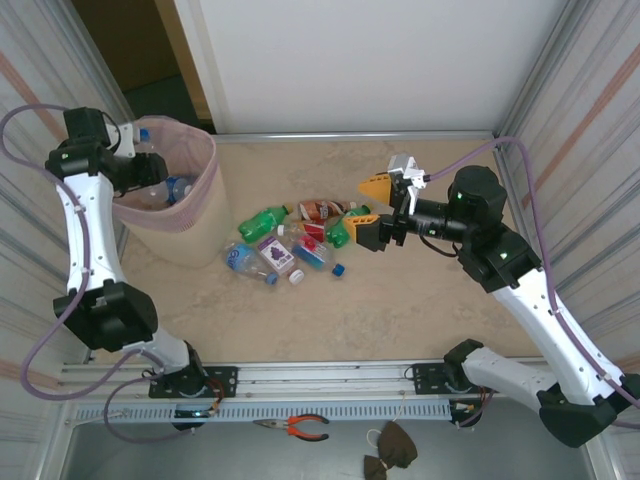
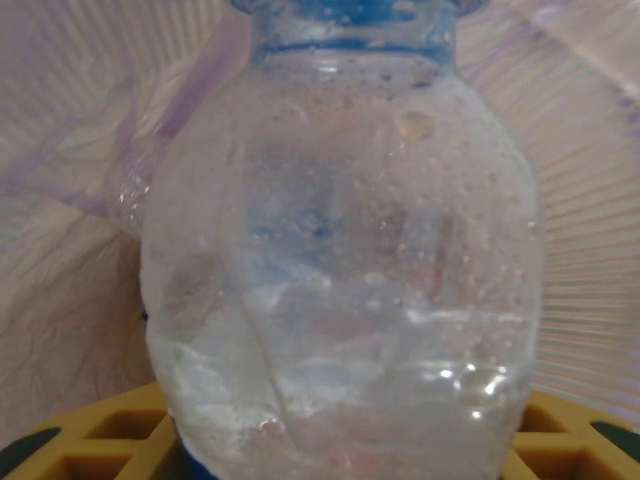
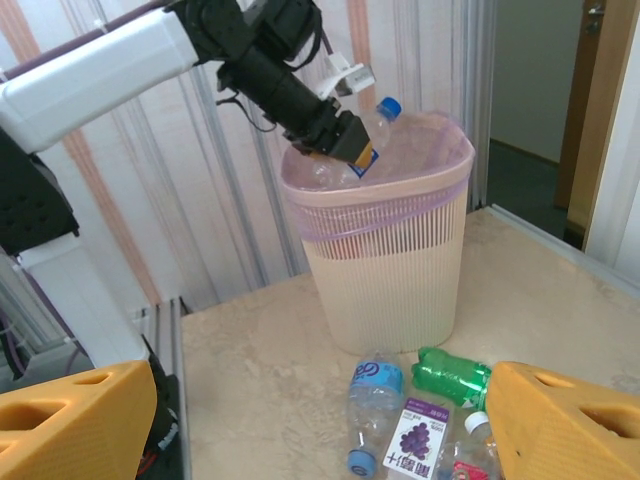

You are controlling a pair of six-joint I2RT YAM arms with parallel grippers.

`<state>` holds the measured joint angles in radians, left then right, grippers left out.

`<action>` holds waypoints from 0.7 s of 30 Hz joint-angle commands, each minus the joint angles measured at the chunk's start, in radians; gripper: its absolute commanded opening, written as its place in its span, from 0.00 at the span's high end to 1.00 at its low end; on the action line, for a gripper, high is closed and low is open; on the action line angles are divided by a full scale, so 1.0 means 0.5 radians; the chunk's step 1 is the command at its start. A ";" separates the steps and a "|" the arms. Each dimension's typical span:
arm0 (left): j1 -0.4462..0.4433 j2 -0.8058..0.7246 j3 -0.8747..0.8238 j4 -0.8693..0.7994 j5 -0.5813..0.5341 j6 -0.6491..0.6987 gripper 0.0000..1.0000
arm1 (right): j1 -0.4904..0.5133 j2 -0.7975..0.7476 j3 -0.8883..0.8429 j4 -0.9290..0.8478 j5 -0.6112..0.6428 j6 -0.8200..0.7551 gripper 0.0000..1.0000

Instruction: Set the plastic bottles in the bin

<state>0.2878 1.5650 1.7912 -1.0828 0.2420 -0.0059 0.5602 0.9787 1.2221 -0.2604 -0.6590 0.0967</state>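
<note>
Over the mouth of the bin point(image 3: 385, 280), the left tool point(image 3: 352, 150) was pinching a clear blue-capped bottle point(image 2: 340, 280), tilted, its cap up and pointing away from the arm. From the left wrist the bottle's beaded, see-through body stood between the yellow fingers point(image 2: 90, 440), with the pink liner behind it. Other bottles already lay inside the bin. The rest of the plastic bottles point(image 1: 295, 235) lay in a loose heap on the counter point(image 1: 400, 310), just beside the bin's foot: a green bottle point(image 3: 450, 372), a blue-labelled bottle point(image 3: 372, 395) and a purple-labelled bottle point(image 3: 415, 440) nearest the bin, with red-labelled ones further along. The right tool point(image 1: 368, 208) hovered at the heap's far end, well apart from the bin, its orange fingers spread wide and holding nothing.
</note>
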 commanded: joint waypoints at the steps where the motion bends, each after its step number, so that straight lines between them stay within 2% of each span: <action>1: 0.005 0.060 -0.022 -0.113 -0.155 -0.115 0.50 | -0.026 0.009 0.050 0.056 -0.072 -0.023 0.15; 6: 0.005 0.160 -0.100 -0.189 -0.261 -0.193 0.52 | -0.050 0.009 0.049 0.063 -0.103 -0.023 0.15; 14: -0.007 0.325 -0.204 -0.202 -0.255 -0.218 0.50 | -0.062 0.009 -0.005 0.134 -0.118 0.032 0.15; 21: -0.093 0.529 -0.204 -0.207 -0.233 -0.229 0.46 | -0.068 0.000 -0.023 0.139 -0.106 0.032 0.15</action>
<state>0.2741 1.7638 1.7096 -1.1515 0.1074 -0.1047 0.5343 0.9833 1.2209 -0.2173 -0.7017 0.0975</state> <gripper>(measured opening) 0.537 0.848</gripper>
